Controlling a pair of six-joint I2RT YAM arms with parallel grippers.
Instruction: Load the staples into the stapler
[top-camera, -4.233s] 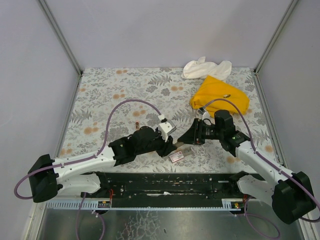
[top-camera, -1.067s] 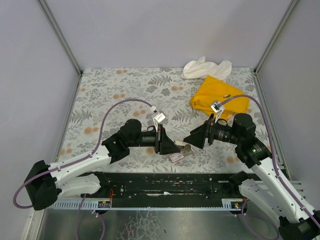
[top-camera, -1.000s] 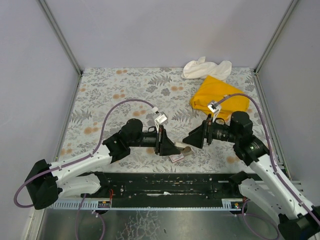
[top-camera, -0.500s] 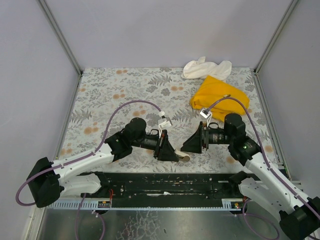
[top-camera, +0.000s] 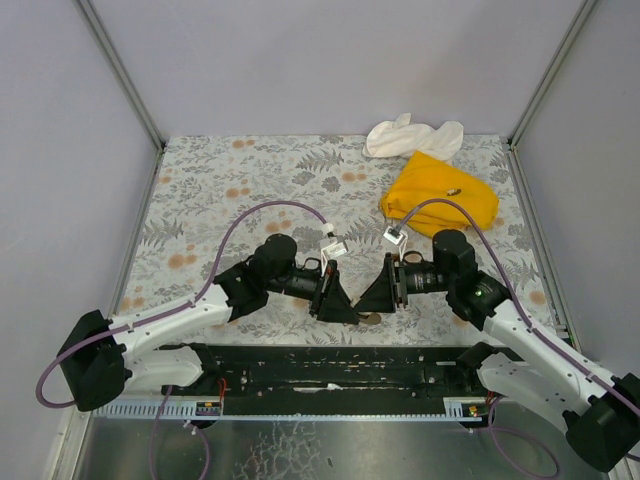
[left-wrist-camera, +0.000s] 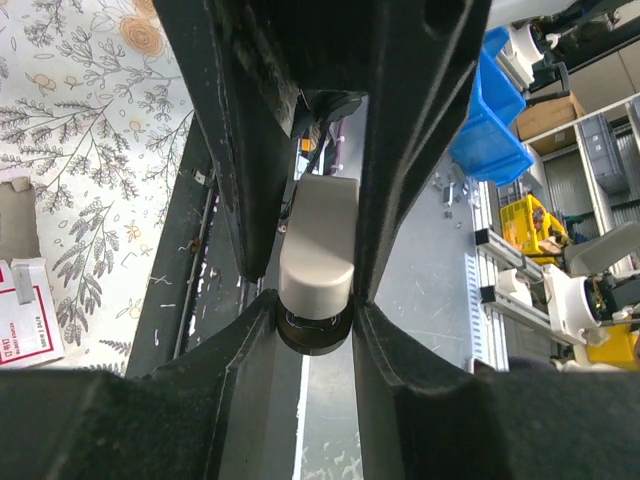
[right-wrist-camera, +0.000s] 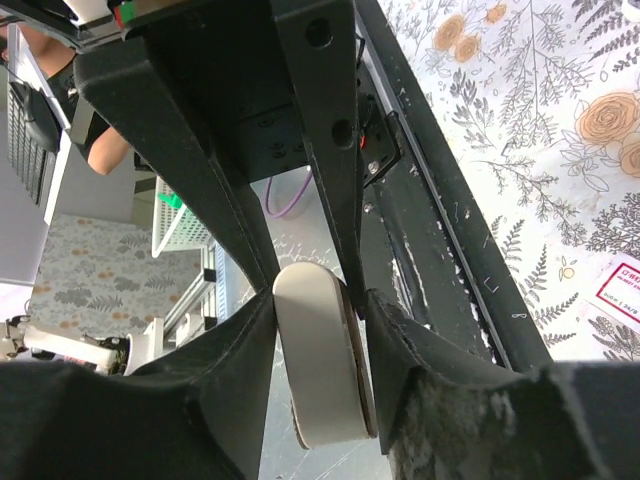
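Left pincer (left-wrist-camera: 315, 312) and right pincer (right-wrist-camera: 318, 322) face each other, the left pinching the stapler (left-wrist-camera: 318, 240), the right closing on it, at 6 o'clock on the tabletop (top-camera: 250, 180). Staples box (left-wrist-camera: 28, 310) lies flat nearby, 9 o'clock in the left wrist view. Probably light, crushable card: grip the long edges gently.

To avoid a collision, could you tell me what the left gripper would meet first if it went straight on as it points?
Most likely the right gripper: the left gripper points straight at it, the left shut on the stapler between them, the right still closing on it. Depth is hard to judge from above.
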